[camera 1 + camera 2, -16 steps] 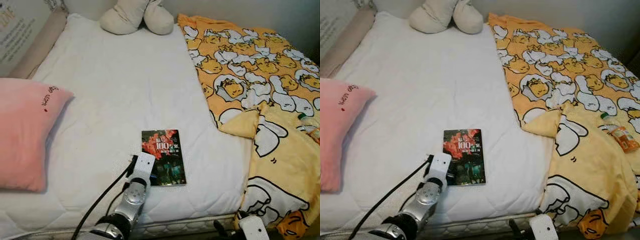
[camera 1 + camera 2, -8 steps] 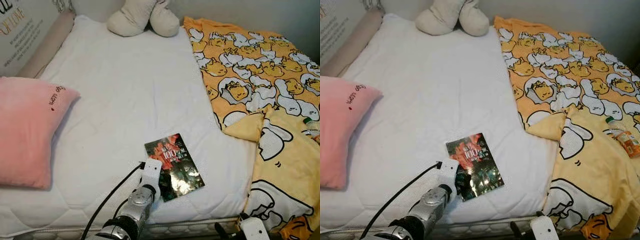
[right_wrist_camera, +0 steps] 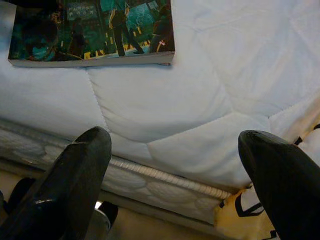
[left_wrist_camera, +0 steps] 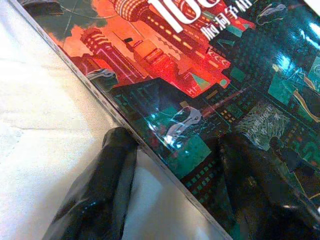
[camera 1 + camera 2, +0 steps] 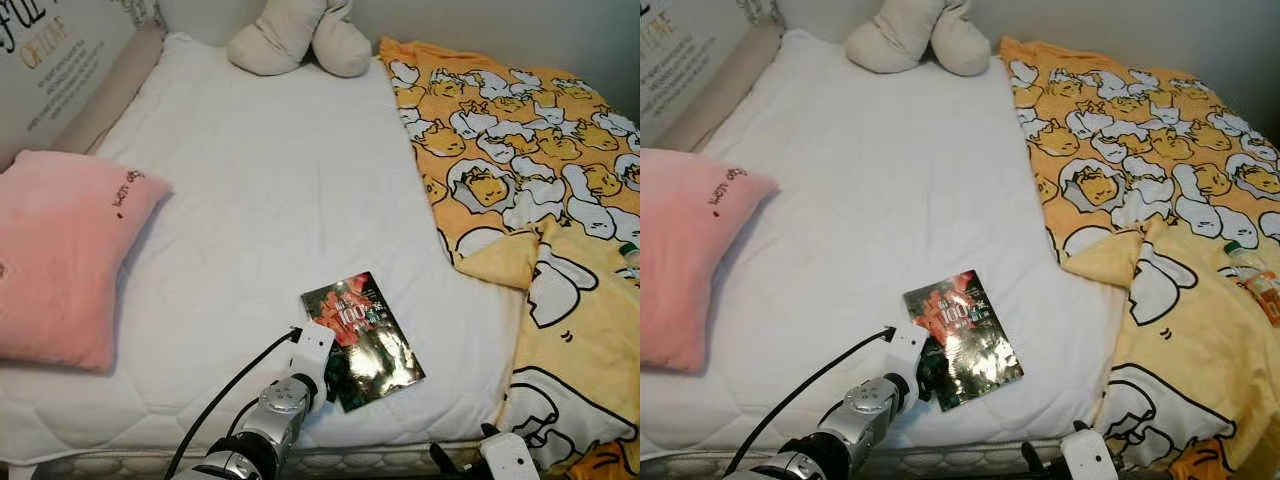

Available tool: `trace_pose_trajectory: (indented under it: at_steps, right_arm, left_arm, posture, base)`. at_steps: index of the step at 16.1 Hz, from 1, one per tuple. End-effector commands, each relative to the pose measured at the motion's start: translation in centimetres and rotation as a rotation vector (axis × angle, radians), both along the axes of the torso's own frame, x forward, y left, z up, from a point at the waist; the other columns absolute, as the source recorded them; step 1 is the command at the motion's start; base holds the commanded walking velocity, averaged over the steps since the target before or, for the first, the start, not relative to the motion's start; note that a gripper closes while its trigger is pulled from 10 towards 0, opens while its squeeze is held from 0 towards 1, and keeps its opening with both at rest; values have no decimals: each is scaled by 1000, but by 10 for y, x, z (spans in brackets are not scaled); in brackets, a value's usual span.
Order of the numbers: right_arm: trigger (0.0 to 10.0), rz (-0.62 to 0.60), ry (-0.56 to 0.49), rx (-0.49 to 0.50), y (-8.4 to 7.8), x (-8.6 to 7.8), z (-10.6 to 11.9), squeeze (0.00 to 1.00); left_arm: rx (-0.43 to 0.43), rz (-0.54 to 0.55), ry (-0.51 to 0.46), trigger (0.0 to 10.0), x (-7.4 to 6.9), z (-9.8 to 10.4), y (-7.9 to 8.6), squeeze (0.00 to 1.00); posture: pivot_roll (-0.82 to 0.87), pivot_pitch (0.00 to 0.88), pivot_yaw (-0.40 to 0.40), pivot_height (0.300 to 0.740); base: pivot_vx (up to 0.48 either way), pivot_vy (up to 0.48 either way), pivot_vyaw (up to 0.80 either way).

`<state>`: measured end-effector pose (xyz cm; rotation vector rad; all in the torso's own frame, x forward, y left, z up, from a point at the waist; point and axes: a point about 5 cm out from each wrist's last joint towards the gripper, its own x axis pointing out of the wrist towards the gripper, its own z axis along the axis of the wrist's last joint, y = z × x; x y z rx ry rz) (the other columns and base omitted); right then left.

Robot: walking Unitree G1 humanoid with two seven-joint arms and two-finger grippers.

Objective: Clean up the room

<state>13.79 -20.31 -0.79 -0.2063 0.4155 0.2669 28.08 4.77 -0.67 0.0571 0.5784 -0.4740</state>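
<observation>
Mattress [image 5: 250,190] middle wide open for passing. Pink pillow [image 5: 60,255] blocks left edge, plush toy [image 5: 300,40] the head edge, yellow blanket [image 5: 540,200] covers right side.

Soft, even indoor light on your head views, sharp with no motion blur, white glare patches on the glossy book [image 5: 362,338] cover, faint shadow beside the pink pillow [image 5: 60,255], your wrist views dimmer, black fingers [image 3: 75,185] blurred up close.
</observation>
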Motion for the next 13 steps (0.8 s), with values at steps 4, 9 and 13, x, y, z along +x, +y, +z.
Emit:
trace_pose_trajectory:
  at_steps: [4,9,13]
  right_arm:
    - [10000,-23,26,-25,-6,-5,-4,0]
    - [10000,-28,19,-21,-4,-3,-3,0]
    - [10000,-32,5,-17,-2,1,-1,0]
  left_arm:
    - [40,-72,37,0,-9,-5,-14,0]
    - [-1,-51,-65,0,6,12,-17,0]
    - [-144,11,-128,0,22,33,-20,0]
  posture:
    - [-146,122,-90,731]
    - [-136,129,-89,731]
    - [-127,132,-86,731]
  base:
    - [0,0,0]
    - [0,0,0]
    - [0,0,0]
